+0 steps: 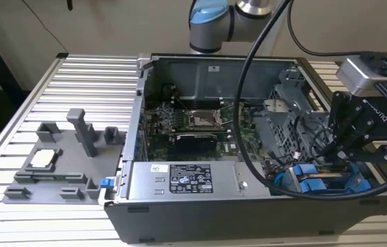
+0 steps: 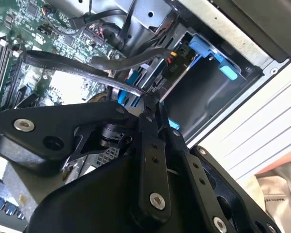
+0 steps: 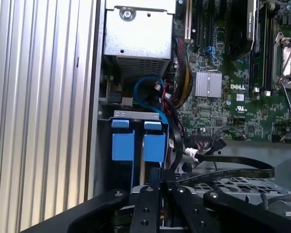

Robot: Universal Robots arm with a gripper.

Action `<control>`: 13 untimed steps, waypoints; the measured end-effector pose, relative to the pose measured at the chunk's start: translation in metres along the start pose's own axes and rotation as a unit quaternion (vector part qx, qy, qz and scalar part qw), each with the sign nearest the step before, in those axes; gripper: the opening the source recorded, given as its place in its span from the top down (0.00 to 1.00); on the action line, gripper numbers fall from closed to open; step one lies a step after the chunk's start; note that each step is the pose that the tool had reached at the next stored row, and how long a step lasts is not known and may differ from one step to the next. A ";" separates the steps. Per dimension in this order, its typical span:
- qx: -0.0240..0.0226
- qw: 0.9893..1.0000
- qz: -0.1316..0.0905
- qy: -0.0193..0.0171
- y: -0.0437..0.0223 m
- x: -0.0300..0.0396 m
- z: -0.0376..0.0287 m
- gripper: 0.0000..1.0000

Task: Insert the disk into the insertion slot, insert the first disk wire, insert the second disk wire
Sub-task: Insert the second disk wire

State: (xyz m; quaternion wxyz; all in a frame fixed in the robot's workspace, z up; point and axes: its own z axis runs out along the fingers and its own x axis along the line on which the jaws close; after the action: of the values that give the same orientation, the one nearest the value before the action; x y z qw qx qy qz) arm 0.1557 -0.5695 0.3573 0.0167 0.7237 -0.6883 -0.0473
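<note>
The open computer case [image 1: 200, 206] lies on a slatted aluminium bench [image 1: 90, 92]. At the case's near edge, a silver labelled power-supply box [image 1: 187, 180] runs along the front wall. In the near corner of the case toward the exterior view's right sits the insertion slot [image 1: 325, 186], with the bright blue frame of the disk [image 1: 310, 184] showing inside it; in the first wrist view the blue carrier tabs [image 3: 138, 141] stand upright between the grey bay walls [image 3: 136, 114].

The gripper [image 1: 334, 154] hangs directly over this corner, its black linkage reaching down toward the bay. In the second wrist view the fingers [image 2: 153, 109] are drawn together at a flat black wire [image 2: 87, 68] that loops away across the board; whether they clamp it cannot be confirmed. The first wrist view shows the same flat black cable [image 3: 233, 170] running out from the fingertips [image 3: 157, 182].

Behind the bay stands a perforated grey metal cage [image 1: 289, 113]. The green motherboard [image 1: 200, 123] lies on the case floor further in, processor socket near its centre.

On the bench toward the exterior view's left, close beside the case, sits a grey fixture block [image 1: 63, 164] with upright posts. Above the far edge hangs one of the arm's joints.
</note>
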 end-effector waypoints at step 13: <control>0.001 1.000 0.021 -0.003 -0.0031 0.0022 0.0060 0.84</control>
State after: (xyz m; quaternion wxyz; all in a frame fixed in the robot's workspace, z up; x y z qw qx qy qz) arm 0.1584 -0.5713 0.3510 0.0152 0.7089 -0.7035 -0.0483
